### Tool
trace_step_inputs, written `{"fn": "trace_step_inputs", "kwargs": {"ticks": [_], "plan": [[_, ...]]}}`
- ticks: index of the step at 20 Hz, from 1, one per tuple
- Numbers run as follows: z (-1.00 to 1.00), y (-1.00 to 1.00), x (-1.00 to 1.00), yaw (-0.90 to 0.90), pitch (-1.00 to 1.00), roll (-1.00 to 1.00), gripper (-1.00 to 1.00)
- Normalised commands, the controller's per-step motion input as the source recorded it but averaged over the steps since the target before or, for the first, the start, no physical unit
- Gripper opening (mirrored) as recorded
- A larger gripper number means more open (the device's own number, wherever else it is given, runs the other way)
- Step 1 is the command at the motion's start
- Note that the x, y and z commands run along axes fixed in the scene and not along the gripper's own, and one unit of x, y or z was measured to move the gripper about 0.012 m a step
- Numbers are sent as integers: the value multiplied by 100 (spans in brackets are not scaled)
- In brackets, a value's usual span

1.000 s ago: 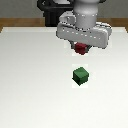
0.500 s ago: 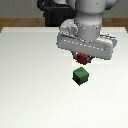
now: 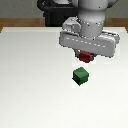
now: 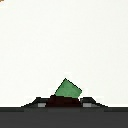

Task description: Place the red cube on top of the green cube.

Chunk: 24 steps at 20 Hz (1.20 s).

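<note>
Moved: gripper (image 3: 87, 56) w/ red cube (image 3: 87, 57) came nearer green cube (image 3: 80, 76).
Grip: jaws closed on red cube.
Green cube: just below gripper, apart, on table (image 3: 30, 85).

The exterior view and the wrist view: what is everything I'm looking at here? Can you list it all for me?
red cube: one, dark red, held between the gripper's fingers, off the table, above and a little behind the green cube.
green cube: one, dark green, resting on the table near the middle, not touched by anything; the wrist view shows it just beyond the red cube.
table: one, white, fills most of both views.
dark box-like shape: one, black, behind the table's far edge; too blurred to identify.
arm: one, light grey, coming down from the top.
gripper: one, grey, shut on the red cube.
</note>
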Motion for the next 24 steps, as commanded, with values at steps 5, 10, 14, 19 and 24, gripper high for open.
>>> {"fn": "trace_step_inputs", "kwargs": {"ticks": [5,10,14,19,24], "plan": [[0,-20,0,0,0,0,-100],[0,0,-20,0,0,0,-100],[0,0,0,0,0,0,-100],[-20,20,0,0,0,0,-100],[-60,0,0,0,0,0,-100]]}}
